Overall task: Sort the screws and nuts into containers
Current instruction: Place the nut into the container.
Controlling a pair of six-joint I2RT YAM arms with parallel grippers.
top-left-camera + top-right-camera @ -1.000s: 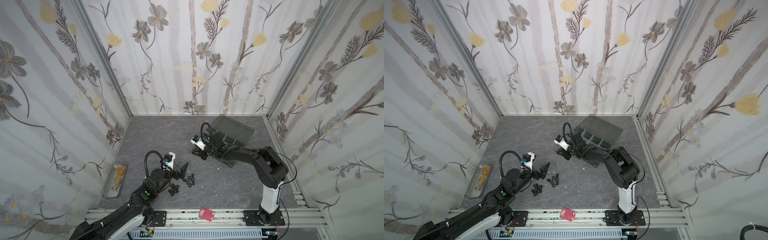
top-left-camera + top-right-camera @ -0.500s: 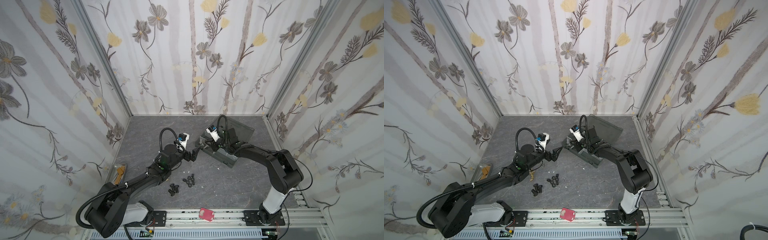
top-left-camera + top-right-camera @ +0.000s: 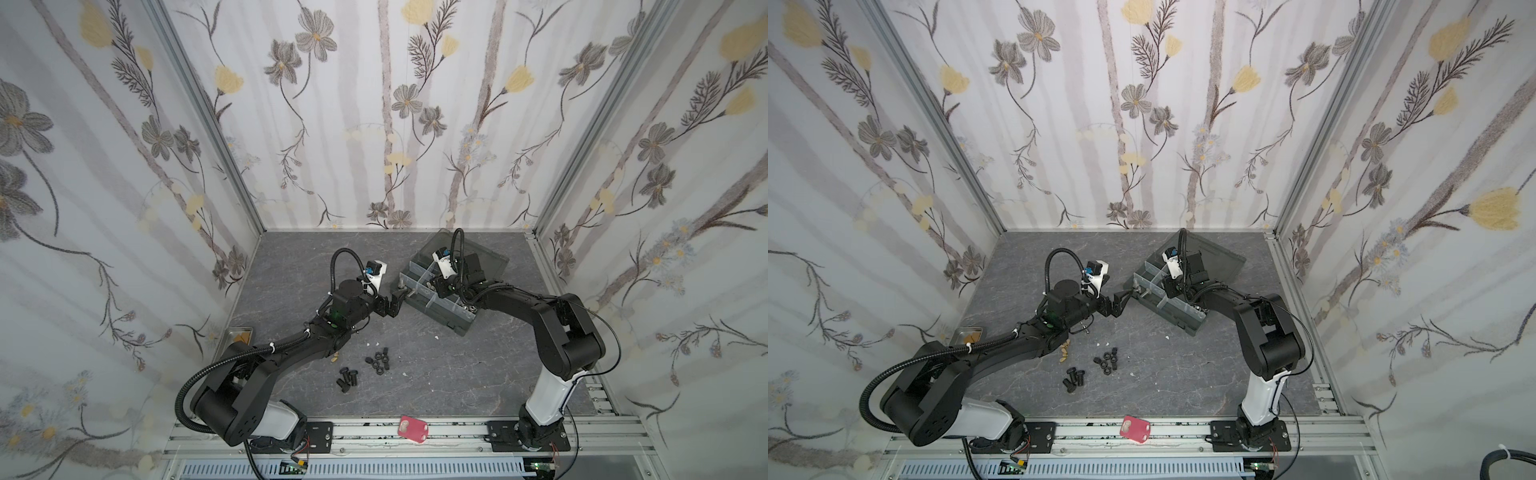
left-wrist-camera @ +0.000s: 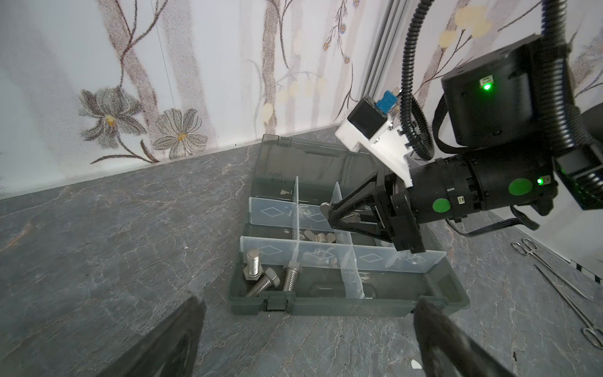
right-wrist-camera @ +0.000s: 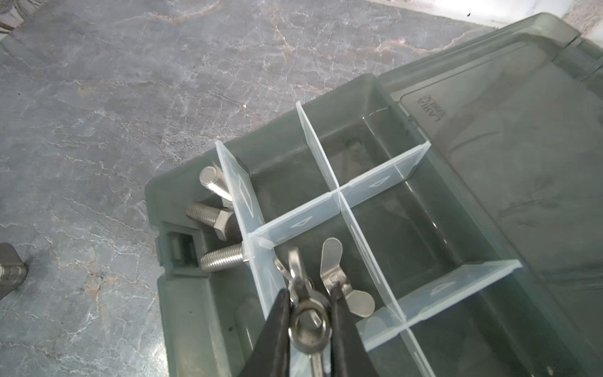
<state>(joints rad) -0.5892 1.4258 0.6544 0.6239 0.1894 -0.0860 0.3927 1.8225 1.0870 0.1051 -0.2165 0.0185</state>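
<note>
My right gripper [image 5: 310, 290] is shut on a silver wing nut [image 5: 308, 329], held low over a middle cell of the dark grey organizer box [image 5: 182, 293]. Another wing nut [image 5: 331, 258] lies in that cell. Three silver screws [image 5: 215, 225] rest in the corner cell. My left gripper [image 4: 310, 313] stands open and holds nothing, just in front of the box's latch wall [image 4: 326, 308]. In both top views black screws [image 3: 345, 376] and black nuts [image 3: 378, 360] lie loose on the floor nearer the front. The left gripper [image 3: 392, 301] sits beside the box's left corner.
The box's smoky lid [image 3: 486, 259] lies open toward the back wall. A steel tray [image 3: 239, 334] sits at the left wall, with tan pieces [image 3: 1064, 349] under the left arm. Metal forceps [image 4: 554, 287] lie by the right wall. A red tag [image 3: 412, 429] rests on the front rail.
My left arm swung from the loose black screws back to the box's left corner, still open. My right gripper moved from left of the box to over its cells, staying shut.
</note>
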